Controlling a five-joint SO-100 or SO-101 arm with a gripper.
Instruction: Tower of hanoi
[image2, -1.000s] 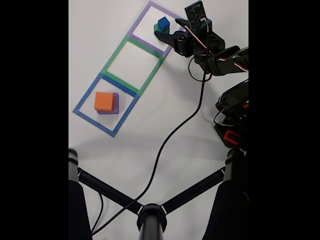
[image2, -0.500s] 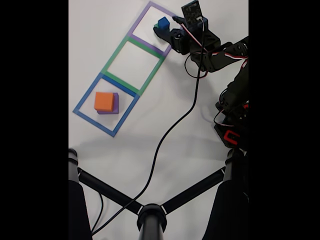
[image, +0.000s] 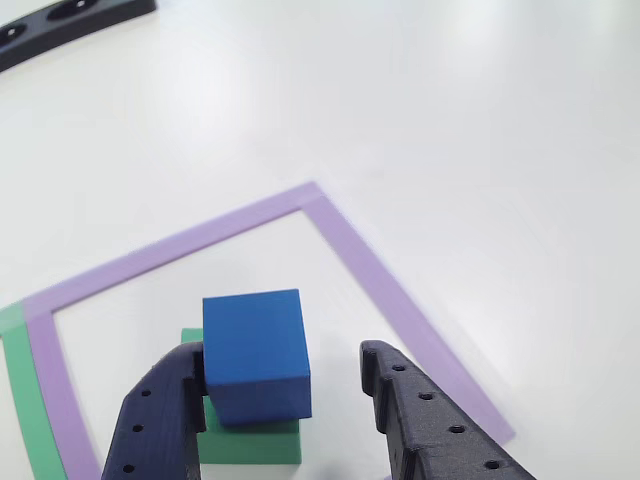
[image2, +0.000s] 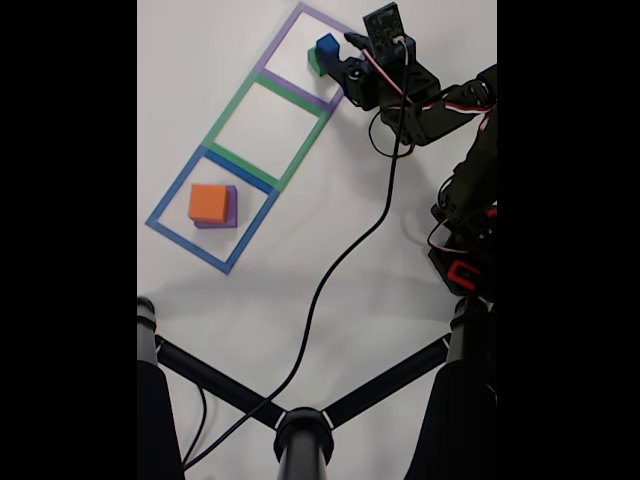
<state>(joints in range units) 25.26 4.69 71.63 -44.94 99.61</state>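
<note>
White table (image2: 350, 300) holds three taped squares. At one o'clock, the open gripper (image: 285, 370) straddles the blue cube (image: 255, 352) on the green block (image: 250, 440); closing off-center could push it off.

I see a plain white table (image2: 300, 260) carrying three flat square tape outlines in a diagonal row, edge to edge: a purple outline (image2: 290, 45) at the top, a green outline (image2: 232, 100) in the middle, a blue outline (image2: 170, 200) lowest. A green flat block (image: 250, 440) lies inside the purple one; a purple flat block (image2: 230, 208) lies inside the blue one. A black cable (image2: 330, 280) trails across the bare surface.
</note>
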